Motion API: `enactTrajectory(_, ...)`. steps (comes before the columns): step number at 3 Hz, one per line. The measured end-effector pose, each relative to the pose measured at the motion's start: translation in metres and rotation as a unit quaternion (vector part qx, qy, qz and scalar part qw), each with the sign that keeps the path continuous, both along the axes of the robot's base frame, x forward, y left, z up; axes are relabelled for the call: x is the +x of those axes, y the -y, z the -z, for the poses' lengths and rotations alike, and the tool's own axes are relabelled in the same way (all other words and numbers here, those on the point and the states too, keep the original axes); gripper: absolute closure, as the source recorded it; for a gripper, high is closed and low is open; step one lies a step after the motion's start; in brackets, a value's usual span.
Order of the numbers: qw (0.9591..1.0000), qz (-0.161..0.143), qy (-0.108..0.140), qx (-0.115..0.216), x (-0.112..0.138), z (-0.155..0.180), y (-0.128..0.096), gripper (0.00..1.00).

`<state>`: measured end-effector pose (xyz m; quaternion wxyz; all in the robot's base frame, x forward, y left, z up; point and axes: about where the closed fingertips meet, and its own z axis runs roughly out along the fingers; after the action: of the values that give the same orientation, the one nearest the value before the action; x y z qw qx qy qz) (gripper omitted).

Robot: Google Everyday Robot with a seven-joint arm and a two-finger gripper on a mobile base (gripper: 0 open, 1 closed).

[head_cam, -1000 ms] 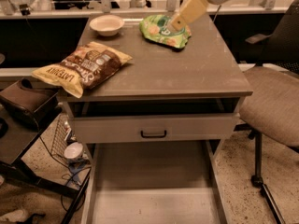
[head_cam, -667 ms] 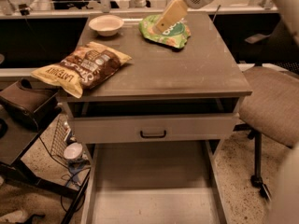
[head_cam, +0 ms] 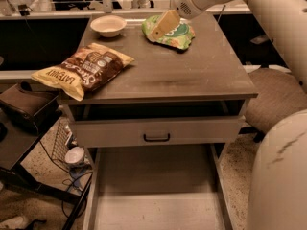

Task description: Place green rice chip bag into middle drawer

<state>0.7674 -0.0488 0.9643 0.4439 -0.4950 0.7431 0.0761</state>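
Note:
The green rice chip bag [head_cam: 178, 34] lies flat at the back of the tabletop, right of centre. My gripper [head_cam: 160, 28] reaches in from the upper right and hangs over the bag's left end, well above its surface. The middle drawer [head_cam: 153, 195] is pulled far out below the table, a shallow grey tray with a bare floor and pale side walls. Nothing lies in it.
A brown-and-yellow chip bag [head_cam: 84, 70] overhangs the table's left edge. A white bowl [head_cam: 108, 25] sits at the back left. A pale drawer front with a black handle [head_cam: 156, 138] stands slightly open above the tray. An office chair [head_cam: 276, 99] stands to the right, dark gear [head_cam: 24, 104] to the left.
My gripper has moved left and down, from above the bag's right end to over its left end. The bag has not moved.

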Motion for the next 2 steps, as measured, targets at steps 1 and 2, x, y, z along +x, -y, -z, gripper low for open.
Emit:
enactTrajectory(1,0.9998,0.009,-0.007,0.015,0.013,0.010,-0.002,0.00)
enactTrajectory(2,0.9983,0.047,-0.006,0.033,0.065,0.032,-0.002,0.00)
